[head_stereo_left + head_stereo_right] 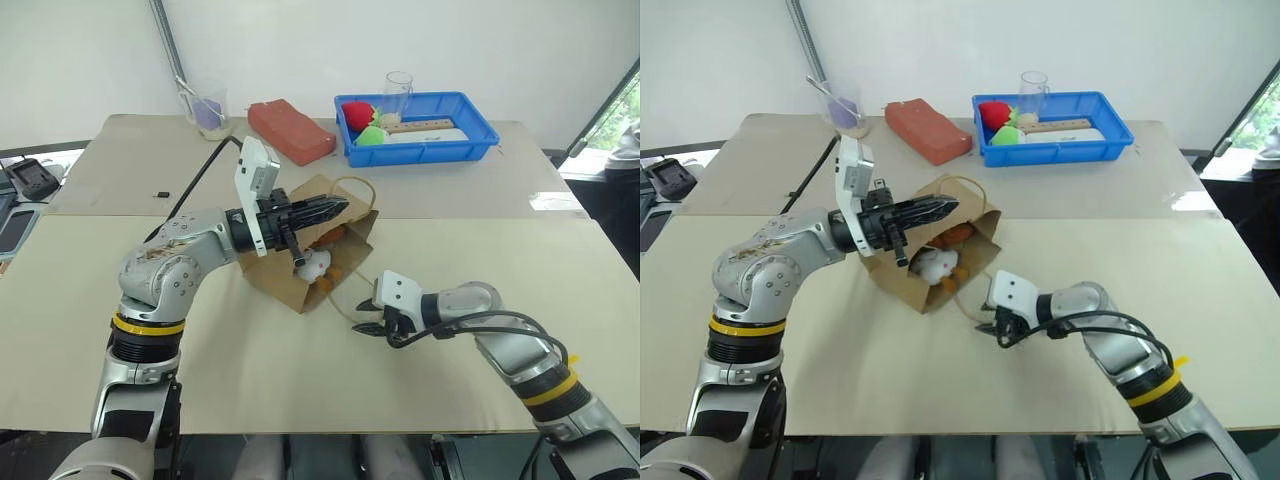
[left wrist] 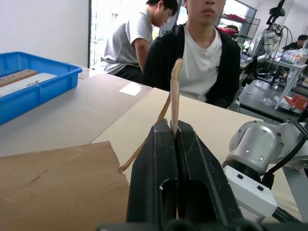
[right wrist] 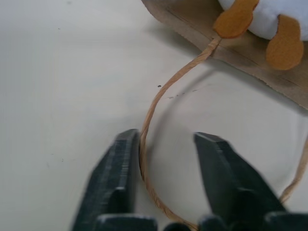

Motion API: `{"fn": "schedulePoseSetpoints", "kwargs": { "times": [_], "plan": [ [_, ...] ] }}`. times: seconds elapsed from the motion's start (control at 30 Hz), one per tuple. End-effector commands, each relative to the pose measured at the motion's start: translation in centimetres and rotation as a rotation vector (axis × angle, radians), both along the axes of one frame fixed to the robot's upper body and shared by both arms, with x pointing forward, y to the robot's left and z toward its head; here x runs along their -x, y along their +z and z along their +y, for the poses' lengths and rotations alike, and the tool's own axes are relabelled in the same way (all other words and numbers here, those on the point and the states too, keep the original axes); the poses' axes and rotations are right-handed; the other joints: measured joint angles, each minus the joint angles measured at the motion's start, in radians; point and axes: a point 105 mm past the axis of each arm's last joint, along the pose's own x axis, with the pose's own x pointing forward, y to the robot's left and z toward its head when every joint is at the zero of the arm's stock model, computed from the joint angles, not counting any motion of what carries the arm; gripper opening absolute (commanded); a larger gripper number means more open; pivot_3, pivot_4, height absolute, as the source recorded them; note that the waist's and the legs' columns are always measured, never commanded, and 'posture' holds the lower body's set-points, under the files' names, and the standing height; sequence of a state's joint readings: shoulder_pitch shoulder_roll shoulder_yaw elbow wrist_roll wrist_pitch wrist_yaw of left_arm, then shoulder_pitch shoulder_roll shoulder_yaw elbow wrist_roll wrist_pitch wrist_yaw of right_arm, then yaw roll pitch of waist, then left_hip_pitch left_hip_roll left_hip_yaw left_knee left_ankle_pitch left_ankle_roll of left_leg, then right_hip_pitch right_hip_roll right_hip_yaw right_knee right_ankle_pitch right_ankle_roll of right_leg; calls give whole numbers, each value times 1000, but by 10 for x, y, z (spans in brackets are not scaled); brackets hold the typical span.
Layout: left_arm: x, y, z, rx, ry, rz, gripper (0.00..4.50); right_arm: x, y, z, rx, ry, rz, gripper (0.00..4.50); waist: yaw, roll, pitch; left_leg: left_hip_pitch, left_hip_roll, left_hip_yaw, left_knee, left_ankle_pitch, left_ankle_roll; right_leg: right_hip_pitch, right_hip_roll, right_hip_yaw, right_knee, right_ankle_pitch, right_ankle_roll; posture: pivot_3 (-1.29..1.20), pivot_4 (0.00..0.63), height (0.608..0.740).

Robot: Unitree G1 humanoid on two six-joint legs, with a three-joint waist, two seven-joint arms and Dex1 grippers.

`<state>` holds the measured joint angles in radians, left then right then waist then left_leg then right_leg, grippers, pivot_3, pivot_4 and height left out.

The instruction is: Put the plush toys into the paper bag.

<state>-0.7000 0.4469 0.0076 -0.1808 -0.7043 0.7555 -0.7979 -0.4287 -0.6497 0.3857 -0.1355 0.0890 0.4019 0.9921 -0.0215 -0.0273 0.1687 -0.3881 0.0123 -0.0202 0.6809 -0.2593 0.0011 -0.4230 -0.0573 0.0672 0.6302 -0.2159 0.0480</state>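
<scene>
The brown paper bag (image 1: 272,282) lies on its side in the middle of the table, mouth toward my right arm. A white plush toy (image 1: 314,265) with orange-tan feet (image 3: 235,18) sits in the mouth. A brown-orange plush toy (image 1: 331,236) lies deeper inside, partly hidden. My left gripper (image 1: 336,208) is shut on the upper twine handle (image 2: 174,91) and holds the mouth up. My right gripper (image 1: 368,327) rests low on the table at the lower handle loop (image 3: 159,94). Its fingers are apart, with the twine just inside one finger (image 3: 120,163).
At the back stand a blue tray (image 1: 470,140) with red and green soft items, a reddish-brown block (image 1: 290,130), a plastic cup (image 1: 208,108) and a glass (image 1: 398,92). A black cable (image 1: 200,175) runs behind my left arm. Two people (image 2: 202,57) sit beyond the table.
</scene>
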Motion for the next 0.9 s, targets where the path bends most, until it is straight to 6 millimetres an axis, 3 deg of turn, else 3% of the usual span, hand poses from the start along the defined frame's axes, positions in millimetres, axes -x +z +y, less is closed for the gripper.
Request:
{"fn": "schedulePoseSetpoints", "kwargs": {
  "times": [0.03, 0.1, 0.3, 0.43, 0.63, 0.9],
  "plan": [
    [5, 9, 4, 9, 2, -41, 0, -6, -3, -4, 46, -14, -30, 509, 0, 0, 0, 0, 0, 0, 0, 0, 0, 0, 0, 0, 0, 0, 0, 0, 150, 740],
    [5, 9, 5, 7, 4, -41, 0, -7, -1, -4, 43, -8, -47, 47, 0, 0, 0, 1, 0, 0, 0, 0, 0, 0, 0, 0, 0, 0, 0, 0, 150, 740],
    [-2, 10, 15, -42, 23, -71, 0, -10, 43, -14, -12, 4, -130, 47, 4, 0, 0, -1, 0, 0, 0, 0, 0, -1, 0, 0, 0, 0, 0, 0, 150, 740],
    [-14, 19, 27, -79, 48, -118, 0, -4, 90, -25, -13, 69, -203, 47, 4, 0, 0, -1, 0, 0, 0, 0, 0, -1, 0, 0, 0, 0, 0, 0, 150, 740],
    [-50, 48, 45, -110, 127, -239, 0, -10, 161, -35, 50, 129, -374, 47, 4, 0, 1, -1, 0, 0, 0, 0, 0, 0, 0, -1, -1, 0, 0, 0, 150, 740],
    [-71, 54, 36, -96, 124, -287, 0, -11, 191, -35, 108, 184, -462, 47, 6, 0, 1, -6, 0, 1, 0, 0, 1, -4, -1, -1, -2, 0, 0, 0, 150, 740]
  ]
}}
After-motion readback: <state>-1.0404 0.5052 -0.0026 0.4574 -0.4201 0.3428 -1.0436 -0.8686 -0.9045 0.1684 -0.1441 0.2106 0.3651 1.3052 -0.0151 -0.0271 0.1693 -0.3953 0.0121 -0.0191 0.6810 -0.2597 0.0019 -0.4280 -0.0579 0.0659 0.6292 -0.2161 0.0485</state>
